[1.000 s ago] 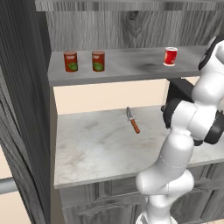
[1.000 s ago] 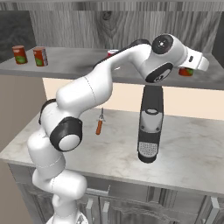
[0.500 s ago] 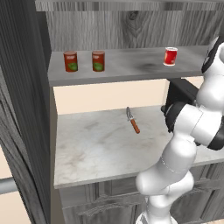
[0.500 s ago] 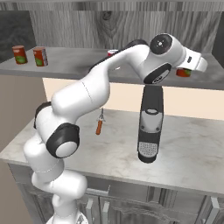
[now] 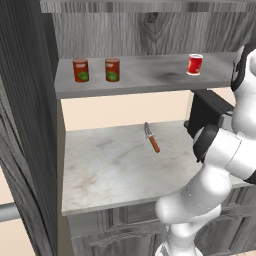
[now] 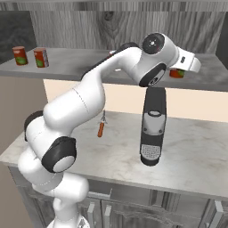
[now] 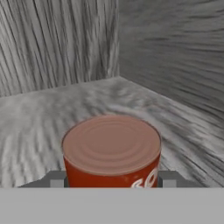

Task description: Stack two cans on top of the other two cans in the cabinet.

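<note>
We see three cans upright on the cabinet (image 5: 30,100) shelf (image 5: 150,80), long axes vertical, lids up. Two w/ green label patches stand near the shelf's left edge: left can (image 5: 80,70) and its neighbour (image 5: 112,69), just beside each other but apart, both towards the front edge. In the right base view the same pair (image 6: 19,55) (image 6: 41,57) sits at the far left of the shelf. A third can w/ a white lower band (image 5: 195,64) stands well apart from them, towards the shelf's right end.

In the hand view we look down on a red can (image 7: 112,151) held upright between the fingers over the shelf, flat ribbed lid facing the camera, white lettering on its side, near the corner where the grained back wall meets the side panel. The fingers (image 7: 57,179) show as grey tips on either side of the can, low at its flanks; they hold it. In the right base view the hand (image 6: 185,62) reaches over the shelf's right part, w/ a can (image 6: 177,73) partly hidden beneath it.

On the surface (image 5: 110,170) below lies a knife (image 5: 151,137), orange handle towards the front edge, blade towards the back. A dark coffee machine (image 6: 152,127) stands on the surface's right part.
</note>
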